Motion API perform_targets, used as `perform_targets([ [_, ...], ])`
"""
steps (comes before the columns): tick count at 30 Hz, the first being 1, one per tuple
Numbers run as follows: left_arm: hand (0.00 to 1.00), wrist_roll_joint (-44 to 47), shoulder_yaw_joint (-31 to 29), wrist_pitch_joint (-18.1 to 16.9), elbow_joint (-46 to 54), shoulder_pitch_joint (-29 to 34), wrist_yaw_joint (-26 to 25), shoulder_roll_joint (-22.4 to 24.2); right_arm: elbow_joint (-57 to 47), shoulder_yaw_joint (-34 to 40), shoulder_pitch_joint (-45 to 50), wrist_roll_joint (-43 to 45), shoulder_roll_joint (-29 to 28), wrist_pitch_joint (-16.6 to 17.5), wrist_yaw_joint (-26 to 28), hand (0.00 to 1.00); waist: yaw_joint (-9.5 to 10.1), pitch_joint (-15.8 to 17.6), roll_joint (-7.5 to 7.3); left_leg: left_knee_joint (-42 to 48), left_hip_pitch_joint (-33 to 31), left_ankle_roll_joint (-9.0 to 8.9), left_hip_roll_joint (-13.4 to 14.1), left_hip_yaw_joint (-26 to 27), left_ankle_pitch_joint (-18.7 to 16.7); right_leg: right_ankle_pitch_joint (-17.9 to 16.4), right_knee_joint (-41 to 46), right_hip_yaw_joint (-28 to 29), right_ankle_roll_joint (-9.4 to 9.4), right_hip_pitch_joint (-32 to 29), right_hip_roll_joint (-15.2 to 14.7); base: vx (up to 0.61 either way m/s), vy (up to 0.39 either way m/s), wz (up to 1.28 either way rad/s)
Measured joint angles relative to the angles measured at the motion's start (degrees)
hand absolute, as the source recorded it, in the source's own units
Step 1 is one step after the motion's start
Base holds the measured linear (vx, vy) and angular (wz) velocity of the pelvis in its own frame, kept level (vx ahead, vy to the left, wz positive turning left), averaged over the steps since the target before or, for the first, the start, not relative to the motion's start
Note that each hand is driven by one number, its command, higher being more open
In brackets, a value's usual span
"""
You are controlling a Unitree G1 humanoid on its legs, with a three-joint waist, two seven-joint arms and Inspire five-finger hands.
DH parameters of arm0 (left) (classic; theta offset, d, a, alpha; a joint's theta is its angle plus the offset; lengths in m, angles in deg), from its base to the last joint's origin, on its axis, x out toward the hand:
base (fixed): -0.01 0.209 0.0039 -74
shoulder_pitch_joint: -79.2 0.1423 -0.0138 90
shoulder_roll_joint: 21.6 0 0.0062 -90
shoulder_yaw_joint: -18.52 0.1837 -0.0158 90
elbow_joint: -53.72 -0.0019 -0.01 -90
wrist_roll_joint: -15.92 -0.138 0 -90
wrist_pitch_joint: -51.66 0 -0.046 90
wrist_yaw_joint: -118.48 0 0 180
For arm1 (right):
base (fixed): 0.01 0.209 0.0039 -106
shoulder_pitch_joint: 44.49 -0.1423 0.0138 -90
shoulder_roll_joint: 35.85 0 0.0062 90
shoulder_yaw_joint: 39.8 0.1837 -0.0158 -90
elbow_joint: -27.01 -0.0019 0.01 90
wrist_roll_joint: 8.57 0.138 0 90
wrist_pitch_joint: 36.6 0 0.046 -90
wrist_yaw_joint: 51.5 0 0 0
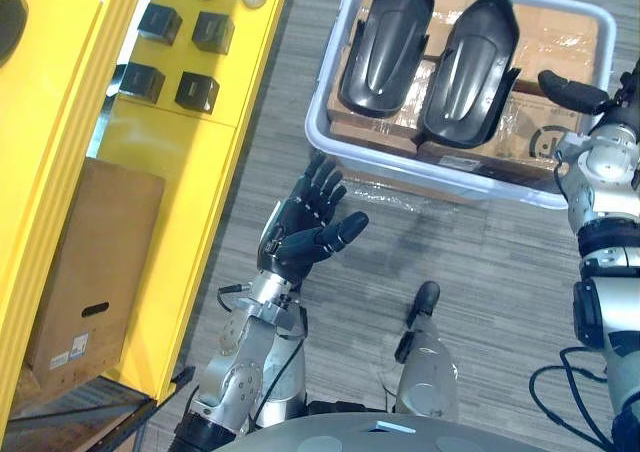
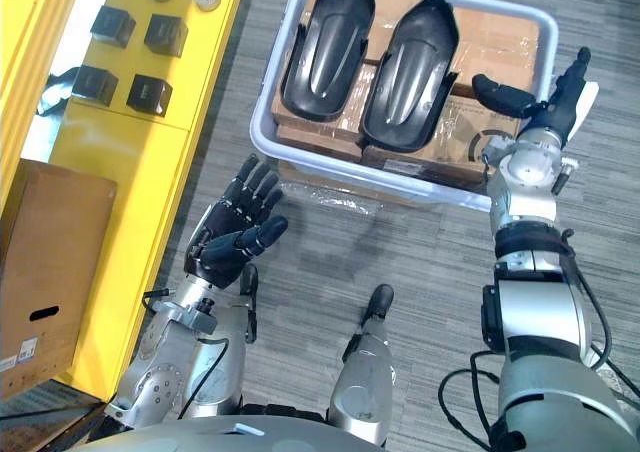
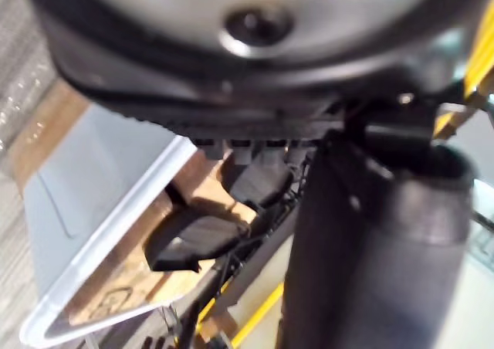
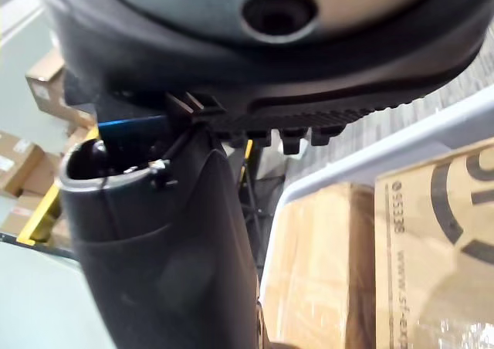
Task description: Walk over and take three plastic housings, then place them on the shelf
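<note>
Stands over a pale tub (image 1: 420,167) on wrapped cardboard, with two black plastic shells lying on film-wrapped cardboard boxes (image 1: 555,37) inside: a left housing (image 1: 385,42) toward the tub's far left corner and a right housing (image 1: 470,62) just beside it, mid-tub. Holds nothing: left hand (image 1: 305,227) spread wide and empty just outside the tub's near left corner, right hand (image 2: 548,107) at the near right edge, thumb out, fingers straight, likewise empty. Risks, most likely, shoving a smooth curved housing across the slick film into its neighbour with a one-sided reach, or snagging it on the rim when lifting toward the yellow shelf (image 1: 200,142).
</note>
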Motion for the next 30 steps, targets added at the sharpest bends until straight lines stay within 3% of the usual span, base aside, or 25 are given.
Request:
perform_targets([
  [7,1.00,0.2,0.6,-1.3,-3.0,-0.2,-1.0,1.1,2.3,-5.8,-8.4,-0.1,5.1,-4.2,3.3,1.00,1.68,1.9,1.96,1.3,-2.5,0.05,-0.2,-1.7,0.2,0.0,0.9,-1.3,0.01,-1.3,0.0,-0.03,-0.011,0.09],
  [14,1.00,0.5,0.5,-2.1,-3.7,-2.2,-2.7,1.4,8.2,-8.0,-11.0,-0.9,5.7,-15.8,5.4,1.00,3.11,2.6,2.91,1.2,-3.5,0.02,-0.2,-2.7,0.7,-0.1,2.1,-2.4,-0.07,-1.9,-0.1,0.00,-0.016,0.06],
  [18,1.00,0.5,0.0,-2.1,-3.5,-2.4,-3.0,1.4,8.4,-7.9,-11.2,-2.9,7.1,-18.9,8.4,1.00,3.16,2.6,2.90,1.2,-3.4,0.02,-0.1,-3.3,0.9,-0.4,3.4,-2.8,-0.42,-1.9,-0.1,0.00,-0.010,0.09],
  [19,1.00,0.5,0.0,-2.0,-3.5,-2.4,-3.2,1.4,8.8,-7.9,-11.1,-3.1,7.1,-19.5,9.2,0.00,3.16,2.6,2.90,1.2,-3.3,0.05,-0.1,-3.5,0.9,-0.4,3.9,-2.9,-0.46,-2.0,-0.1,-0.02,-0.006,0.05],
  [24,1.00,0.5,-0.7,-1.9,-3.4,-2.3,-3.3,1.0,8.9,-7.8,-11.4,-8.5,7.6,-22.2,10.8,0.00,3.14,2.8,2.58,0.5,-2.8,-0.09,0.1,-3.4,1.7,-1.0,4.5,-2.9,-1.36,-1.9,0.0,-0.03,-0.020,0.00],
  [30,1.00,1.9,-0.2,-1.8,-3.3,-2.2,-3.4,-0.5,10.3,-7.4,-12.4,-15.3,8.0,-25.3,13.2,0.00,3.18,2.8,1.77,-6.8,0.9,-1.00,1.6,-2.9,5.8,-3.1,4.7,-2.8,-3.52,-1.8,1.4,-0.04,-0.082,-0.03],
])
